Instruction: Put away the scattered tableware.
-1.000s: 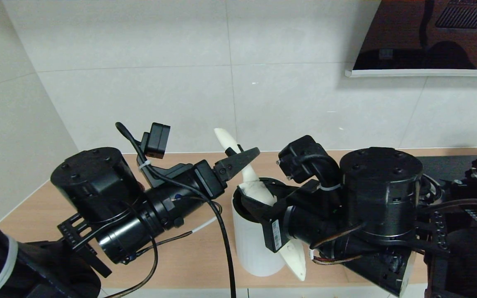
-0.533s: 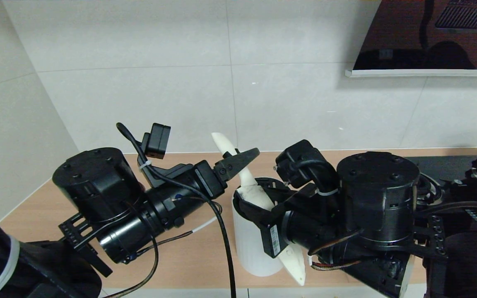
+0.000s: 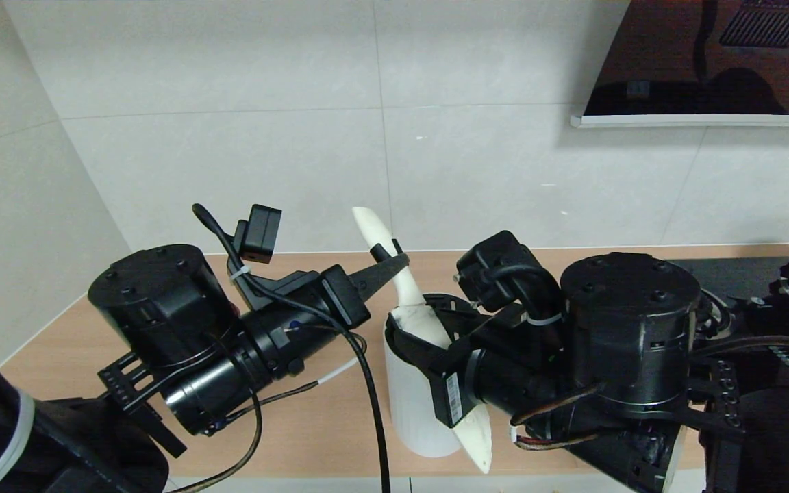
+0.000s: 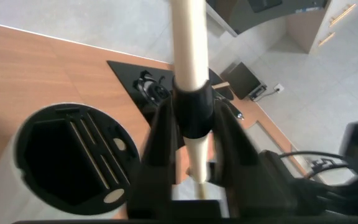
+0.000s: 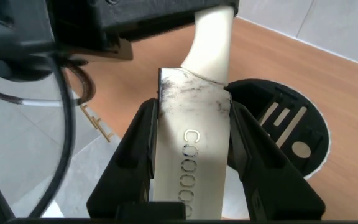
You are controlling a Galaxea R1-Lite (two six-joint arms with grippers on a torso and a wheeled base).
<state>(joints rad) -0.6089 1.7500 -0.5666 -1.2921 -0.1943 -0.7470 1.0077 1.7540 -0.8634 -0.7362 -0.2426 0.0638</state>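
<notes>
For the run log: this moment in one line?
left gripper: shut on cream slotted spatula, handle | right gripper: shut on its blade | white cylindrical holder: upright on wooden counter, spatula outside it

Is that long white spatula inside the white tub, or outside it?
Outside. The left gripper and right gripper both hold the spatula over the tub; its blade hangs down in front of the tub's wall.

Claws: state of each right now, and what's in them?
Left claw: closed on the white slotted spatula, at its handle.
Right claw: closed on the same spatula, at its blade.
</notes>
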